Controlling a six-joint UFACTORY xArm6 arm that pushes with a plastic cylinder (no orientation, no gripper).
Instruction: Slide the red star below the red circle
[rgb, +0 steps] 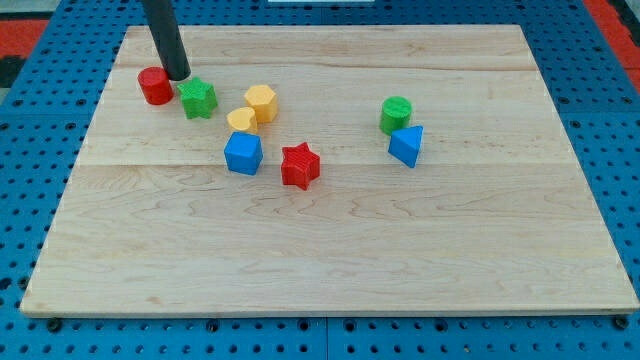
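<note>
The red star (299, 165) lies near the middle of the wooden board, right of the blue cube (242, 154). The red circle (155, 86) sits at the board's upper left. My tip (178, 76) stands between the red circle and the green star (198, 98), just right of the circle and close to both. The red star is far to the lower right of my tip.
A yellow hexagon (261, 102) and a yellow heart-like block (240, 122) lie above the blue cube. A green cylinder (396, 114) and a blue triangular block (407, 145) sit at the right. The board (330, 260) rests on a blue pegboard.
</note>
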